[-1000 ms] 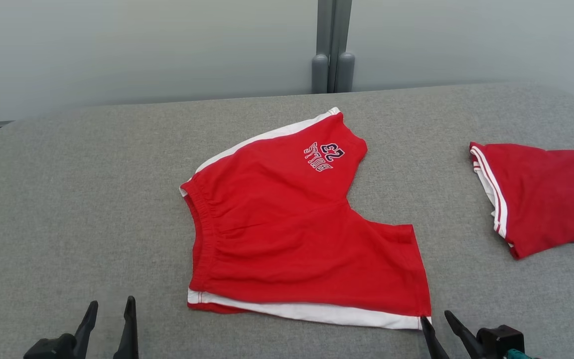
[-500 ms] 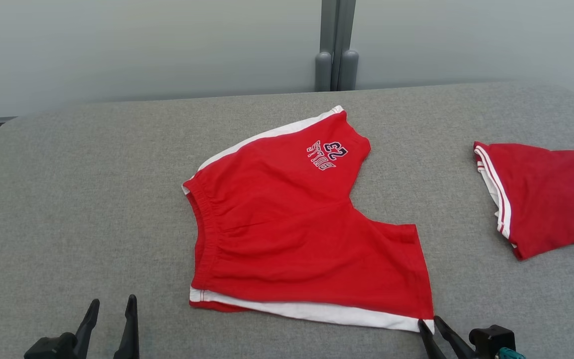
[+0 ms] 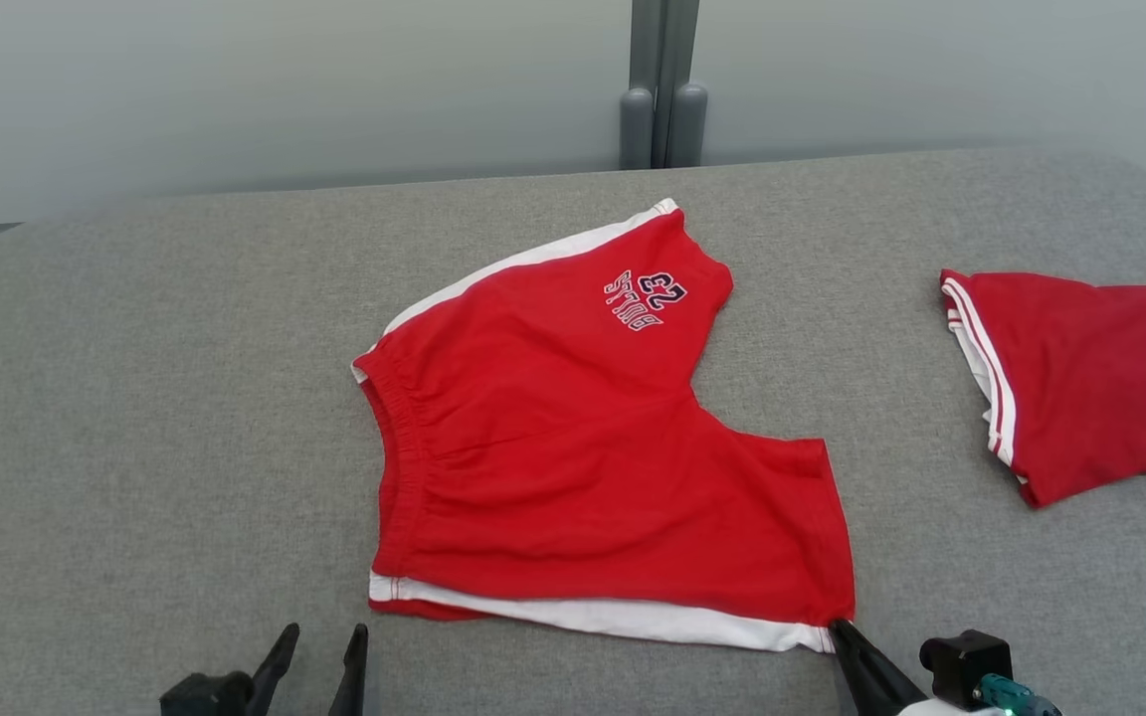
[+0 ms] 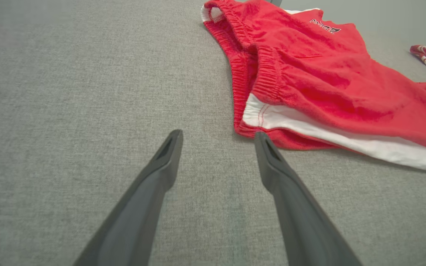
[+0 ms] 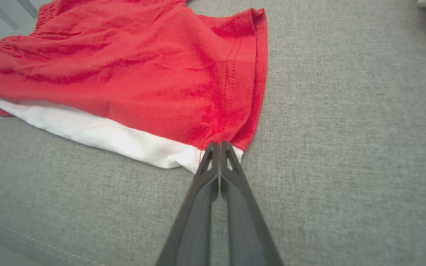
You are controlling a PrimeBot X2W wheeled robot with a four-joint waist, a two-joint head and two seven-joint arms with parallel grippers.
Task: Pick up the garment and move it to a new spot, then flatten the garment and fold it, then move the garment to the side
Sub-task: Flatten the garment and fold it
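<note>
You've got the red cotton shorts with white trim spread mid grey fabric worktop. Right hand pinched closed on the near hem corner; left hand wide apart, empty, beside the waistband corner. Fold and side-move look outstanding.

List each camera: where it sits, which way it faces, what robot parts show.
Head view: on the head, facing forward-down at red shorts; left gripper, right gripper at bottom.
Left wrist view: along open fingers toward the shorts' waistband.
Right wrist view: along fingers shut on the hem corner.
Shared: all show the shorts.
</note>
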